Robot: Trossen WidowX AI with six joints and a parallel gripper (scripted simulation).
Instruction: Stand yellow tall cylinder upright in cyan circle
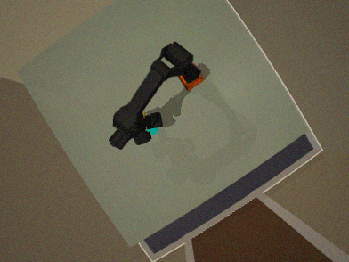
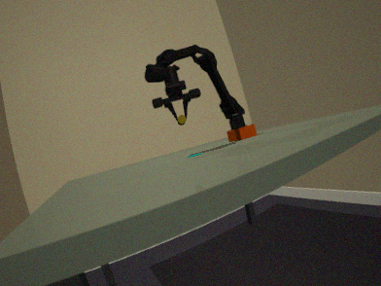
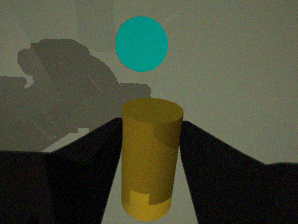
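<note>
The black arm (image 1: 144, 91) (image 2: 220, 83) arches up from its mount and reaches out above the counter, its wrist (image 2: 171, 80) bent over so the gripper (image 2: 182, 117) (image 3: 151, 127) points down. The two fingers hang clear of the counter, clamped and parted by what they grip.

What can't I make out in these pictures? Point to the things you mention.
Top view: most of the yellow cylinder (image 1: 144, 115) (image 2: 182, 120) (image 3: 151, 155), hidden by the arm; part of the cyan circle (image 1: 153, 131) (image 2: 194, 155) (image 3: 141, 44), also behind the arm.
Exterior view: the cylinder's length, with only a small round end readable.
Wrist view: the gripper's (image 2: 182, 119) (image 3: 151, 150) inner pads, behind its dark fingers.
</note>
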